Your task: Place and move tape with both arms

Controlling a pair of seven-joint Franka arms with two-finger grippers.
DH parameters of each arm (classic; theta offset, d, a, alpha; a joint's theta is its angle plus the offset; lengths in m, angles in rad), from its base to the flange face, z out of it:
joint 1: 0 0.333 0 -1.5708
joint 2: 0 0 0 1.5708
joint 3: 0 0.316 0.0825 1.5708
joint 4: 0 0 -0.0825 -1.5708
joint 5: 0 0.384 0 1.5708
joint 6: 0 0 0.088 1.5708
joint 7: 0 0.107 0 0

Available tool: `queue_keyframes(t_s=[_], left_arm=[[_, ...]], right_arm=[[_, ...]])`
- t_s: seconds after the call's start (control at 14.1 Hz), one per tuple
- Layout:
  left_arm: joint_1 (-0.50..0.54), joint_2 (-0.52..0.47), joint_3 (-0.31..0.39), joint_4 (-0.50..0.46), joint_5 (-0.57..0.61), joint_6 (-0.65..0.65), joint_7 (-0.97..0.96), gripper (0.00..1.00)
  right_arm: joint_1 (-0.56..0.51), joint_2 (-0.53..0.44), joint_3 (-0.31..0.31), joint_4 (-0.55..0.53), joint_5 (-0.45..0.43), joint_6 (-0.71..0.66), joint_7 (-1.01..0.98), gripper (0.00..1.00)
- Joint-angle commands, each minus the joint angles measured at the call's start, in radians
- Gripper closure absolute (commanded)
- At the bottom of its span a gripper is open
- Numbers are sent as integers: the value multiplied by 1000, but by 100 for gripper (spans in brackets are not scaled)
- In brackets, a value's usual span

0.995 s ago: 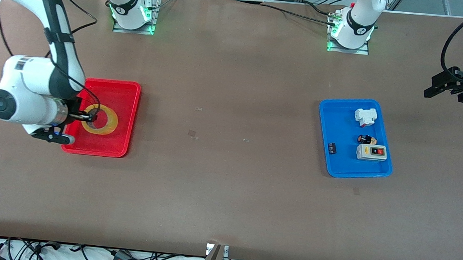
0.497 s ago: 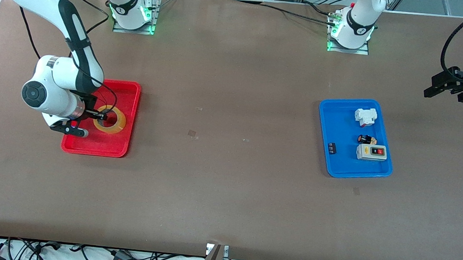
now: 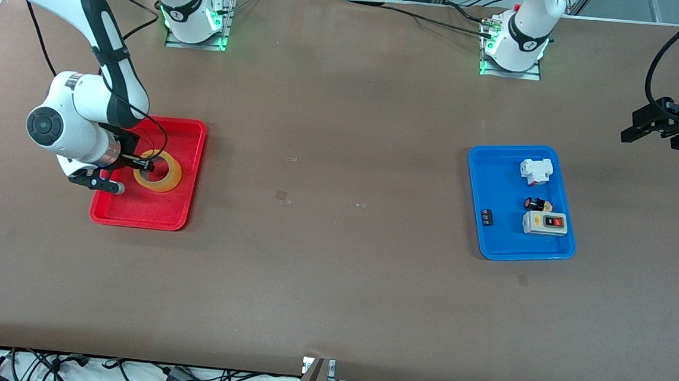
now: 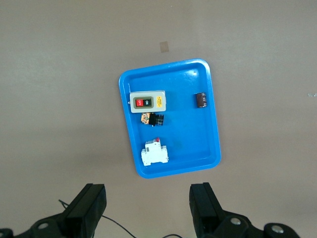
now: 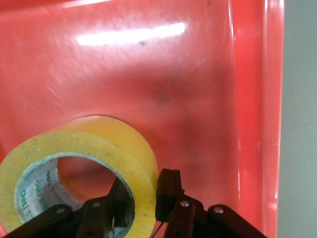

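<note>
You are seeing the right gripper (image 3: 141, 166) pinching the wall of the tape (image 3: 161, 171) over the red tray (image 3: 180, 203), one finger inside the core, one outside. The left gripper (image 3: 648, 129) is waiting wide open and empty, high above the blue tray (image 4: 208, 114).

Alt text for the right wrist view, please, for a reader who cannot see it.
The right gripper is shut on the wall of the yellow tape roll, one finger inside the core and one outside. The roll is over the red tray; a strip of brown table shows past the rim.
</note>
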Motion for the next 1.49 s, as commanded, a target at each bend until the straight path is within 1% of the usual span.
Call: queue_keyframes(t_s=[0.0,0.07,0.14,0.21,0.28,0.5,0.64,0.78,0.92,1.14,1.28,1.42], left_arm=[[0,-7,-4,2,13,-12,5,0],[0,-7,-4,2,13,-12,5,0],[0,-7,-4,2,13,-14,5,0],[0,-8,-4,2,13,-15,5,0],[0,-8,-2,4,13,-22,5,0],[0,-8,-4,2,13,-22,5,0],[0,-8,-4,2,13,-22,5,0],[0,-8,-2,4,13,-22,5,0],[0,-8,-2,4,13,-22,5,0],[0,-10,-4,4,13,-22,3,0],[0,-10,-4,4,13,-22,3,0],[0,-10,-5,4,13,-22,-12,0]], right_arm=[[-47,-5,5,-15,-12,16,-105,30],[-51,-8,5,-7,-12,10,-125,0],[-50,-17,5,10,-12,-4,-131,0],[-48,-28,5,37,-12,-48,-130,0],[-47,-29,5,92,-12,-123,-128,0],[-42,-28,6,300,-10,-419,-119,0],[-44,-25,8,437,-6,-557,-121,0],[-47,-16,8,581,10,-662,-128,0],[-29,-19,14,696,3,-735,-128,0],[-1,-19,15,844,6,-791,-137,0],[11,-19,17,898,5,-846,-142,0],[16,-25,15,910,8,-852,-138,0]])
